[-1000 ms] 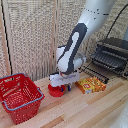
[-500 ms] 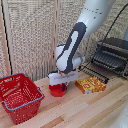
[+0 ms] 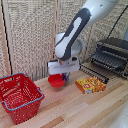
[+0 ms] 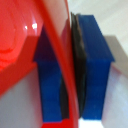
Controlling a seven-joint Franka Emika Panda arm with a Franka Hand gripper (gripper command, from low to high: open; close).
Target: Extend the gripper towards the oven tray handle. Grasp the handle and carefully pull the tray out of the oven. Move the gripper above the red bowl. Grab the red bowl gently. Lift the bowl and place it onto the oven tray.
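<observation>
A pale wooden plank tabletop (image 3: 75, 107) fills the lower part of the exterior view, evenly lit. Behind it stands a beige woven-textured wall (image 3: 30, 37) split by vertical wooden strips, running across the whole background.

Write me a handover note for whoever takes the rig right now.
Pincer: shut on the red bowl, fingers either side of its rim.
Bowl: lifted off the table, between the red basket and the yellow box.
Tray: already pulled out of the oven, at the exterior view's right.
Done: tray out, bowl grasped and lifted.
Left: carry the bowl over the box to the tray, set it down, release.
</observation>
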